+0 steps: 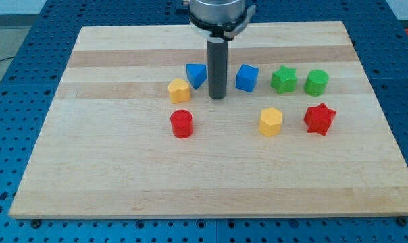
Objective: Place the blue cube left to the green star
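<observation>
Nearest, the red cylinder [182,124]; beyond it the tip [217,96] — no hand here, nothing grasped — stands just left of the blue cube [246,77], green star [283,79] just beyond.

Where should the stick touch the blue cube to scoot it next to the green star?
There is no gripping here, only pushing. My tip sits just to the view's left of the blue cube, between it and the blue triangular block. The cube's left face is probably the best spot: a nudge toward the view's right would likely slide it up beside the green star.
</observation>
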### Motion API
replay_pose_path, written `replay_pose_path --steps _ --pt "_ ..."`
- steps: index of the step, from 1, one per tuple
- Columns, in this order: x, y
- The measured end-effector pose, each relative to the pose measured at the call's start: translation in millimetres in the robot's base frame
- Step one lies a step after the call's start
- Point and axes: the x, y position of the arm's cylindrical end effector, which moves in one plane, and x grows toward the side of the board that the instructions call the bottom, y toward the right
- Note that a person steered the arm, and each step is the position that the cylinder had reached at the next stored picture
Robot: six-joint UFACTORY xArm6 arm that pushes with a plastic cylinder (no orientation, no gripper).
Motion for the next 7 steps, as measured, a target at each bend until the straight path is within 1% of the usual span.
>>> replay_pose_path --steps 1,2,3,4,5,6,7 --pt "0 46" --pt "-20 52" --pt "-60 45" --pt "-94 63" --pt "-136 96" --pt "-176 58" --pt "-148 21"
